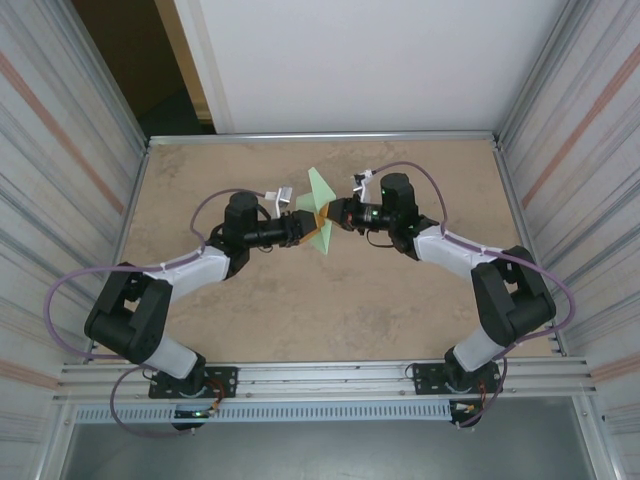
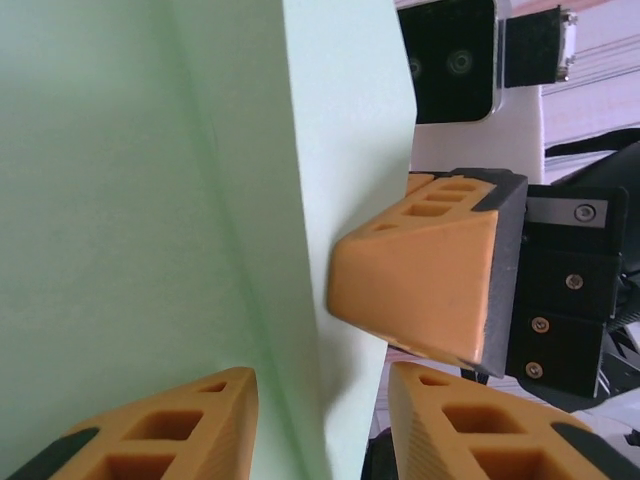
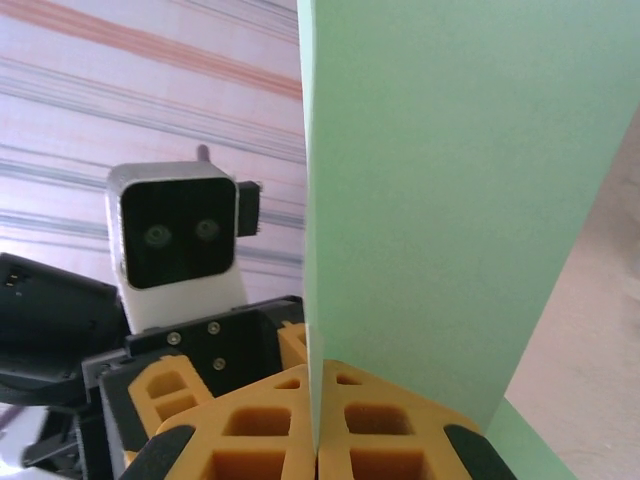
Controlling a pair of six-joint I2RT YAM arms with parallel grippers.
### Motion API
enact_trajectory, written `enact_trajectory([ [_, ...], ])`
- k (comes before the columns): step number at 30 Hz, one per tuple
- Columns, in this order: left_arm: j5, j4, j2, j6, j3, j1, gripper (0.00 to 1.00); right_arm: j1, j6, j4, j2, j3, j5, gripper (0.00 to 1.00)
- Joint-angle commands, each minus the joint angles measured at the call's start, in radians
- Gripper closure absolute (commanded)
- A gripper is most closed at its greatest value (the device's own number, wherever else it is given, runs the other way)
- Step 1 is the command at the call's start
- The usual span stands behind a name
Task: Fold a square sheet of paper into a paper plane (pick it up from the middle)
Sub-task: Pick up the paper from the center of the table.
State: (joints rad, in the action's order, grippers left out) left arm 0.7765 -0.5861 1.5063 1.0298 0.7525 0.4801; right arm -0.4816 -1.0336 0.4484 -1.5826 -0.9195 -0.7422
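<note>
R jaws pinch green paper [image 3: 440, 200]; L jaws apart.

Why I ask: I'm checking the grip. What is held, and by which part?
The green paper, pinched along one straight edge between the shut fingers of the right gripper. The fingers of the left gripper stand apart around the paper, not clamping it.

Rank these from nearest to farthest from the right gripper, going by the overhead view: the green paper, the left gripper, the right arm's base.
1. The green paper, clamped in the right gripper itself, mid-view.
2. The left gripper, just left of it, at the same paper.
3. The right arm's base, far off at the bottom right.
</note>
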Motion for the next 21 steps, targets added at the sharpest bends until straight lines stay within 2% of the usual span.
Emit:
enact_trajectory([
  [1,0.046,-0.121,-0.037,0.01,0.011,0.003,0.64,0.01,-0.072,0.09,0.035,-0.032,-0.048,0.92],
  [14,0.081,-0.193,-0.034,0.02,0.017,0.009,0.79,0.018,-0.128,0.179,0.034,-0.013,-0.065,0.91],
  [18,0.079,-0.188,-0.034,0.02,0.02,0.008,0.85,0.025,-0.128,0.179,0.042,-0.009,-0.062,0.83],
  [21,0.076,-0.183,-0.035,0.015,0.02,0.008,0.88,0.036,-0.128,0.166,0.052,-0.005,-0.054,0.7],
])
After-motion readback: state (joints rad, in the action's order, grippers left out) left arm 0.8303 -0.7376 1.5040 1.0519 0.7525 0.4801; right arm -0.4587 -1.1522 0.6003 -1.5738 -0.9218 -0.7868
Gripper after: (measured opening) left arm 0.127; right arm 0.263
